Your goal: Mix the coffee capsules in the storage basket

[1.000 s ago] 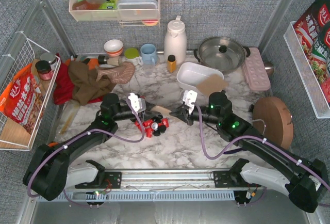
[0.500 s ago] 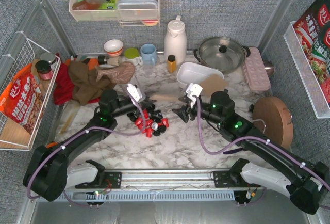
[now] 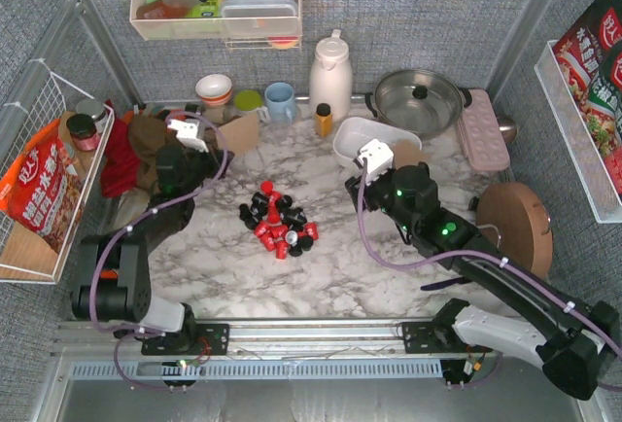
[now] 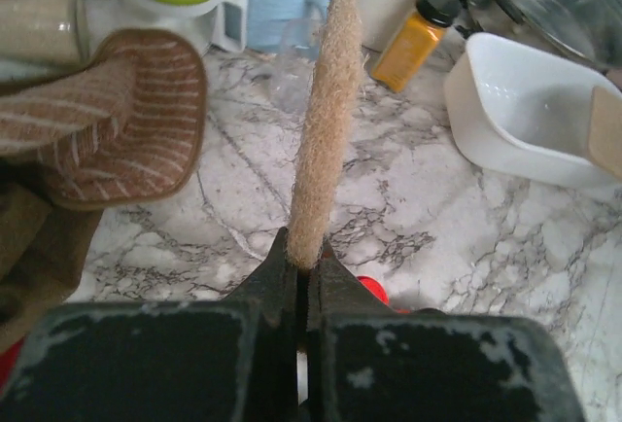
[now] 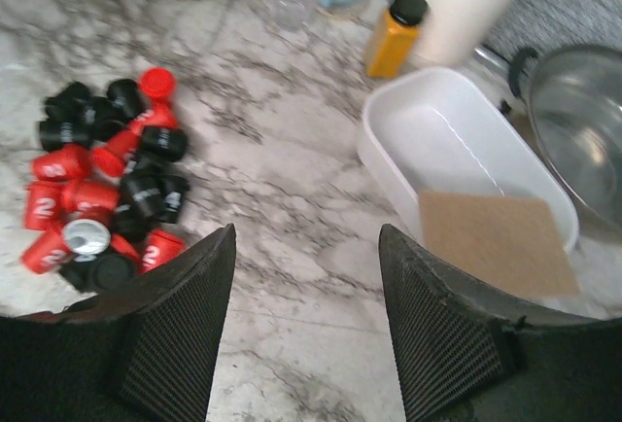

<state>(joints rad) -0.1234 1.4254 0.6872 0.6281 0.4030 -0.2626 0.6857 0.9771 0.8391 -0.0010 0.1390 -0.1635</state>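
The capsules (image 3: 280, 223) lie heaped on the bench (image 3: 330, 266) left of the basket (image 3: 372, 140), with the right claw (image 5: 306, 237) hanging open and empty between them, while the left claw (image 4: 303, 247) pinches a tan pad (image 4: 326, 111) farther left.

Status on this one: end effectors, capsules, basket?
Left end effector shut on tan felt board. Right end effector open, empty. Capsules heaped on table, none in basket. Second tan board covers basket's end.
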